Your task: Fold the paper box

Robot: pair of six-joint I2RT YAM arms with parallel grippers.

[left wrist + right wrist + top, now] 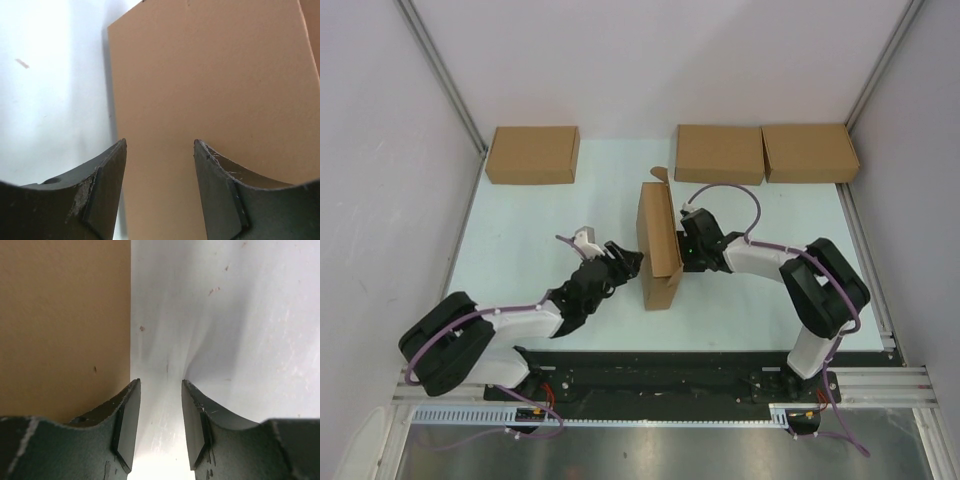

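The paper box [658, 245] is folded into a shallow brown cardboard box and stands on edge in the middle of the table, with a small flap sticking up at its far end. My left gripper [626, 262] is just left of it, open and empty. In the left wrist view the box's flat face [210, 75] fills the space ahead of the open left gripper [160, 141]. My right gripper [686, 246] is close against the box's right side, open and empty. In the right wrist view the box [65, 325] lies beside the left finger of the right gripper [160, 382].
Three smaller brown cardboard boxes lie flat along the back wall: one at the left [532, 154] and two side by side at the right [719, 153] [809, 152]. Metal rails and grey walls border the pale table [520, 240].
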